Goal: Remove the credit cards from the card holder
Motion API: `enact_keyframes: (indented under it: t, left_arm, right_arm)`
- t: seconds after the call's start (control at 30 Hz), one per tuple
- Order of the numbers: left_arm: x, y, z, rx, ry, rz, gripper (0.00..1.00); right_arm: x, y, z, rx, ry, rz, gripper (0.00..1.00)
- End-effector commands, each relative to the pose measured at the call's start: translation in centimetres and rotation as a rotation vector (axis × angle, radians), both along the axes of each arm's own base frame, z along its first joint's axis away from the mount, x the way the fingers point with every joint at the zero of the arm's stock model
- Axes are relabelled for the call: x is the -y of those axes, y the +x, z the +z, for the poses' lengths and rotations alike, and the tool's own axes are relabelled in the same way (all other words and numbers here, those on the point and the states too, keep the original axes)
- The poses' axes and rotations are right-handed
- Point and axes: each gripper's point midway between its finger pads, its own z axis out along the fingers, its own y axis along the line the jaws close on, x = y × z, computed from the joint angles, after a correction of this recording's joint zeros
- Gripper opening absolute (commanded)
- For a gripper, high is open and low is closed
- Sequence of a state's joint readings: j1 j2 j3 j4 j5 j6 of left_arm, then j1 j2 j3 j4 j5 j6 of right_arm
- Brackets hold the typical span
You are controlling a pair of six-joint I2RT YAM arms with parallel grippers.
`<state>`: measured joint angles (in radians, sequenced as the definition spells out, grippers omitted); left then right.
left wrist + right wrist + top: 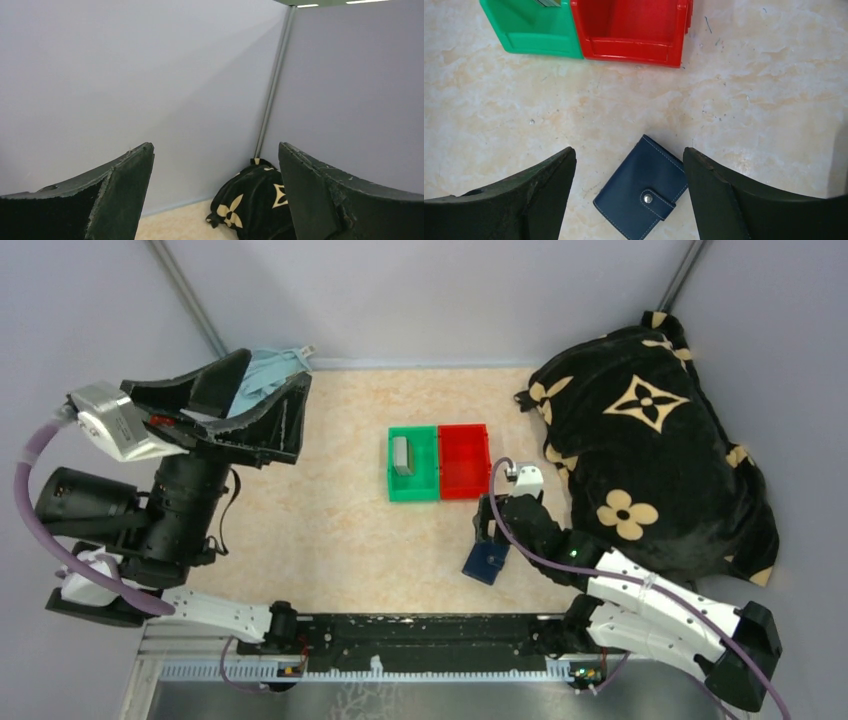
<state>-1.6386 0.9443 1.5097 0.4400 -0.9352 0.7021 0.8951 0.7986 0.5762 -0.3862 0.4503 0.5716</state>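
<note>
The navy card holder (639,187) lies shut on the table with its snap tab fastened, and no cards show in it. It also shows in the top view (487,562). My right gripper (629,160) is open and empty above the table just behind it, as the top view (492,525) also shows. Something thick and grey stands in the green bin (413,488); its edge shows in the right wrist view (549,2). My left gripper (270,400) is open and empty, raised at the far left and facing the back wall (215,165).
A red bin (464,462) stands against the green bin's right side; both show in the right wrist view, green (531,30) and red (631,30). A black flower-patterned blanket (650,450) fills the back right. A light blue cloth (262,370) lies behind my left gripper.
</note>
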Motion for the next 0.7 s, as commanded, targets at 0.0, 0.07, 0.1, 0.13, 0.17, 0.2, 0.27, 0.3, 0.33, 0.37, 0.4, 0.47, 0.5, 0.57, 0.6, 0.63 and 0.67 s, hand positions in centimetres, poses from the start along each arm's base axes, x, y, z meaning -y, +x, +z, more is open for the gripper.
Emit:
enact_keyframes:
  t: [0.0,0.07,0.1,0.13,0.17,0.2,0.27,0.3,0.33,0.37,0.4,0.47,0.5,0.57,0.6,0.63,0.67]
  left_arm:
    - [8.9,-2.3,-2.1,0.091,0.297,-0.156,0.99]
    - [12.2,-2.4,-3.3,0.093,0.403,-0.170,0.99]
    - [13.7,-2.1,-4.0,0.084,0.451,-0.170,0.99]
    - [15.5,-1.9,-4.7,0.082,0.495,-0.198,0.99]
    - [17.2,-1.3,-5.5,0.068,0.532,-0.236,0.99]
    - [18.3,-0.2,-6.2,0.036,0.539,-0.254,0.99]
    - [19.9,2.0,-7.6,-0.014,0.542,-0.272,0.99]
    - [20.4,3.2,-8.4,-0.032,0.549,-0.273,0.99]
    - [20.4,4.5,-8.8,-0.058,0.536,-0.282,0.99]
    - [20.1,6.2,-9.4,-0.088,0.520,-0.307,0.99]
    - [19.7,7.7,-9.9,-0.116,0.495,-0.353,0.99]
    - [18.1,11.2,-11.7,-0.199,0.429,-0.425,0.99]
    - [16.8,13.5,-13.2,-0.249,0.404,-0.441,0.99]
    - [16.8,15.8,-17.9,-0.369,0.395,-0.532,0.92]
    - [16.9,16.5,-21.4,-0.450,0.402,-0.566,0.82]
    - [16.9,16.9,-23.9,-0.510,0.398,-0.587,0.68]
    - [16.8,17.0,-25.9,-0.553,0.385,-0.591,0.56]
  right_arm:
    - [-2.2,1.8,3.9,0.120,0.069,0.028,0.78]
    - [-2.7,2.2,4.0,0.123,0.056,0.035,0.78]
    - [-2.9,2.3,4.1,0.126,0.052,0.041,0.78]
    - [-3.0,2.5,4.1,0.124,0.049,0.039,0.77]
    - [-3.0,2.6,4.2,0.123,0.047,0.032,0.77]
    - [-2.8,2.6,4.3,0.122,0.049,0.017,0.75]
    - [-2.1,2.7,4.8,0.134,0.062,-0.018,0.73]
    - [-1.6,2.6,5.1,0.146,0.074,-0.033,0.73]
    - [-1.2,2.5,5.5,0.156,0.084,-0.047,0.73]
    - [-0.8,2.3,6.0,0.170,0.101,-0.051,0.73]
    - [-0.5,2.1,6.3,0.179,0.116,-0.053,0.75]
    - [0.0,1.5,6.3,0.181,0.141,-0.058,0.85]
    - [0.0,1.3,6.1,0.181,0.143,-0.048,0.82]
    - [0.1,0.9,5.6,0.166,0.126,-0.025,0.73]
    - [0.2,0.7,4.9,0.141,0.111,-0.028,0.67]
    - [0.3,0.5,4.2,0.116,0.101,-0.031,0.63]
    - [0.3,0.3,3.4,0.086,0.097,-0.035,0.59]
